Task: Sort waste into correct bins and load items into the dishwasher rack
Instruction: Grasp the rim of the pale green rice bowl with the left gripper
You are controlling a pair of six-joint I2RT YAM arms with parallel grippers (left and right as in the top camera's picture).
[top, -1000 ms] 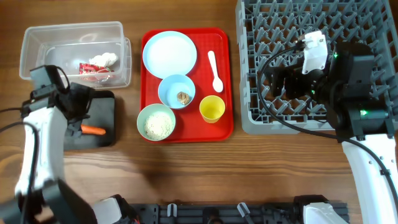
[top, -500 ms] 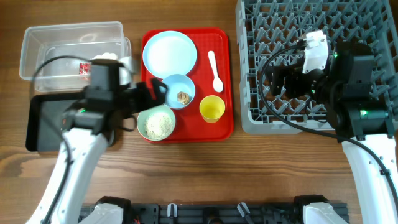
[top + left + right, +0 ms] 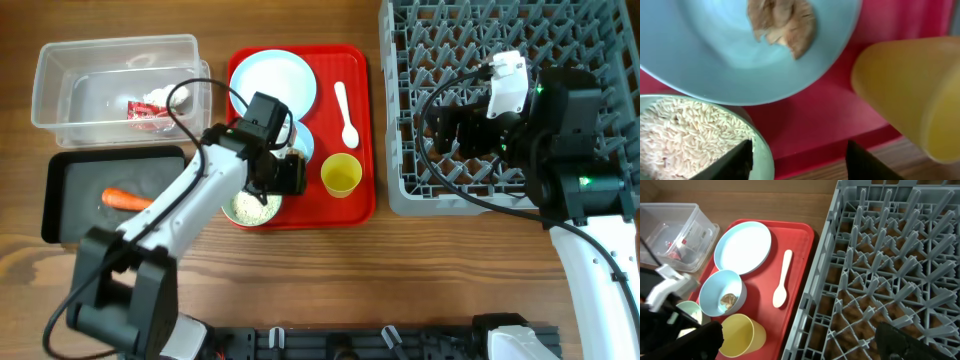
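Note:
My left gripper [image 3: 285, 172] [image 3: 799, 161] is open and empty, low over the red tray. One finger hangs over the rim of the green bowl of white rice [image 3: 250, 207] [image 3: 685, 132]. The blue bowl [image 3: 292, 140] [image 3: 700, 55] holds a brown scrap [image 3: 782, 22]. The yellow cup [image 3: 341, 175] [image 3: 910, 90] stands just right of the gripper. The plate [image 3: 272, 85] and the white spoon [image 3: 346, 113] lie behind. An orange carrot piece [image 3: 125, 198] lies in the black tray [image 3: 70, 225]. My right gripper [image 3: 450, 130] [image 3: 805, 345] is open over the grey rack [image 3: 600, 40].
The clear tub [image 3: 60, 70] at the back left holds a red-and-white wrapper [image 3: 150, 108] and a white tissue wad [image 3: 180, 95]. The dishes stand on the flat red tray [image 3: 362, 205]. Bare wooden table runs along the front.
My left arm has swung right from the black tray to the red tray, low by the rice bowl. The carrot stays in the black tray. The right arm has not moved.

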